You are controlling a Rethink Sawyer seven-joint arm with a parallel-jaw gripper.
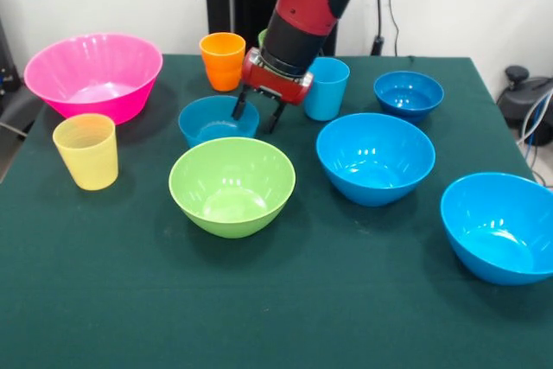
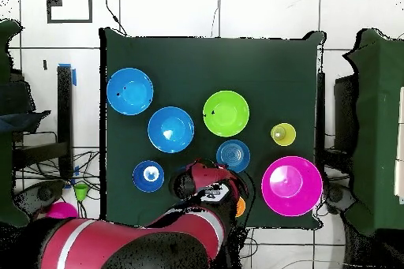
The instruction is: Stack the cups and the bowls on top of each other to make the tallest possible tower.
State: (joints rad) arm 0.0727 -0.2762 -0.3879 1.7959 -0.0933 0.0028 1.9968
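My gripper is open, low over the far right rim of a small blue bowl; one finger is over the bowl and the other is outside it. I cannot tell if they touch the rim. This bowl also shows in the overhead view. Around it stand the orange cup, the light blue cup, the yellow cup, the lime green bowl and the pink ribbed bowl. The green cup is mostly hidden behind the arm. No tower stands.
A second small blue bowl and two large blue bowls stand on the right of the green table. The arm covers the table's near edge in the overhead view.
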